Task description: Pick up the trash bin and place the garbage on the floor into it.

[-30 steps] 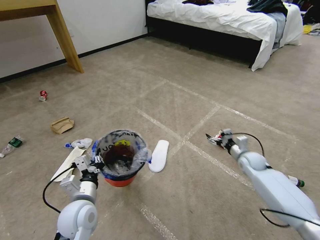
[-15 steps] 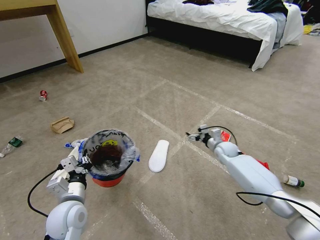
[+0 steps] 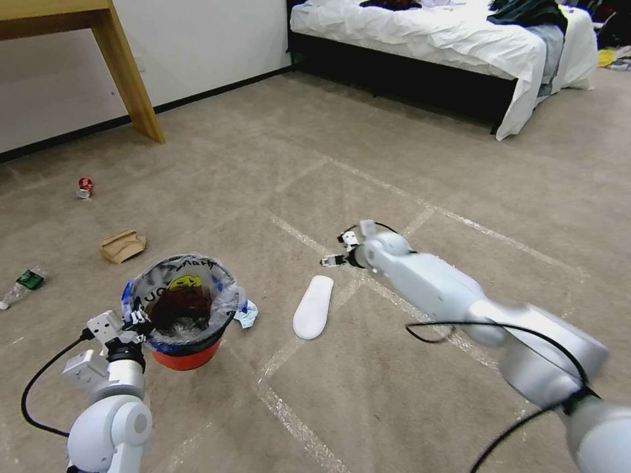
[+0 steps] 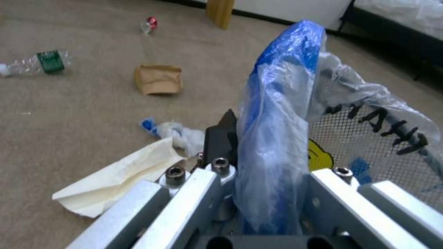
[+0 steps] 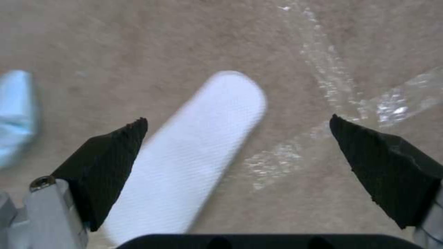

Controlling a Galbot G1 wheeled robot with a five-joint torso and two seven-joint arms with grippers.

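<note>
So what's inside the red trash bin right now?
The trash bin is lined with a clear, blue-edged plastic bag printed in black and yellow. Dark reddish-brown stuff and something shiny lie at the bottom; what they are is unclear. The left gripper clamps the rim.

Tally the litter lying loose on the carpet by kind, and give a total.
White foam piece: 1
Red can: 1
Brown carton: 1
Green-labelled bottle: 1
Crumpled tissue: 1
Cream paper wrapper: 1
White-and-blue plastic piece: 1
Total: at least 7
</note>
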